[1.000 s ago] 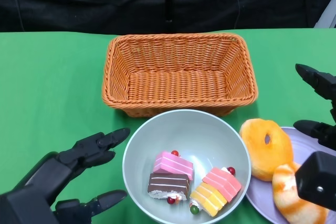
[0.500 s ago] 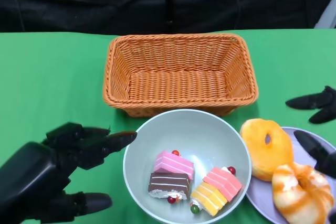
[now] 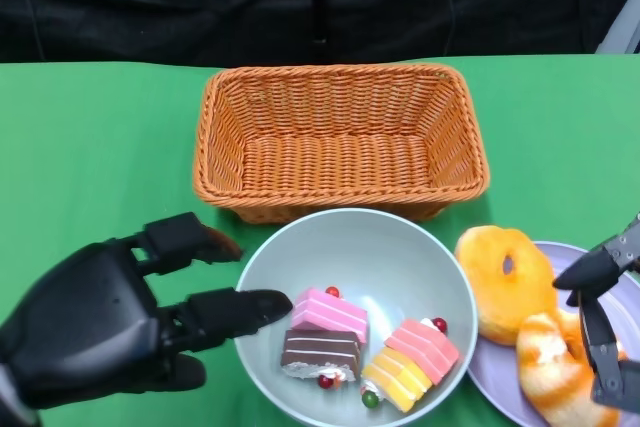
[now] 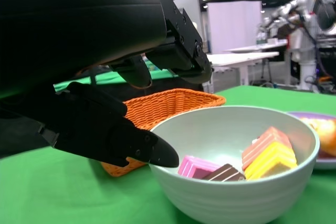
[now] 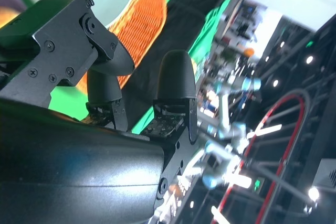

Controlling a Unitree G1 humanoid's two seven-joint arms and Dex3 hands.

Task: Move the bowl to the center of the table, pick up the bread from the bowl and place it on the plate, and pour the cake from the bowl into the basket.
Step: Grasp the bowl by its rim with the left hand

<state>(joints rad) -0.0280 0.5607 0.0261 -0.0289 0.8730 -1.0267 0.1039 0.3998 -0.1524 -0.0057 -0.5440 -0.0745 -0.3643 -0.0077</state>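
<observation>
Head view: bowl (image 3: pixel 400 257) sits mid-tabletop (image 3: pixel 90 147), just before the basket (image 3: pixel 342 137); four cake slices (image 3: pixel 362 339) inside. Bread (image 3: pixel 530 317) lies on the plate (image 3: pixel 625 312). Left robot hand (image 3: pixel 110 317) spread, empty, one fingertip over the bowl rim.
Right wrist view: right robot hand (image 5: pixel 142 85) fingers closed, holding nothing.

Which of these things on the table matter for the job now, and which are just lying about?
Job: pale grey-green round bowl, four layered cake slices, orange woven rectangular basket, purple plate, two orange bread rings, black left hand.
Lying about: green table cover only.
</observation>
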